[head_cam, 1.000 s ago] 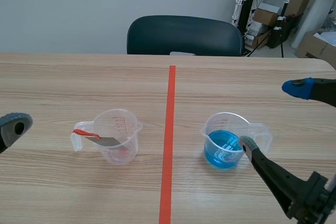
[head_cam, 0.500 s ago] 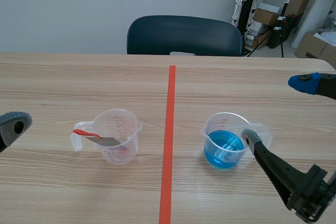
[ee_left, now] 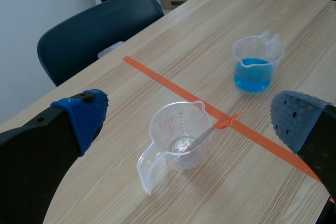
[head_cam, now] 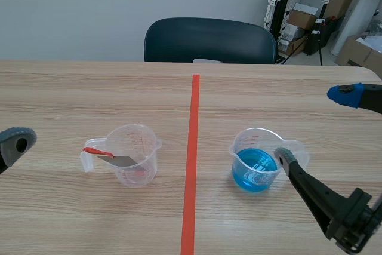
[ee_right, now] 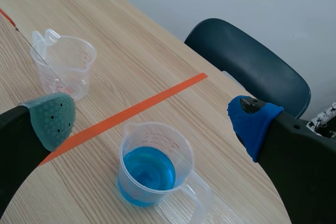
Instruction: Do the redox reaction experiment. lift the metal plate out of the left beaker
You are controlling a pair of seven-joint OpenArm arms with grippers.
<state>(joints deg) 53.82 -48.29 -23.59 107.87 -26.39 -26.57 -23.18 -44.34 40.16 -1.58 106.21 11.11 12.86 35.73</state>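
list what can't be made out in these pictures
- Plate lower end: scene view, blurred behind the left beaker wall; whether any liquid is there cannot be told.
- Beaker scale marks: every view, too small to read.
- Left tool: in the scene view cut by the edge, one pad shows.
- Right beaker handle: scene view, partly behind a finger of the right tool.
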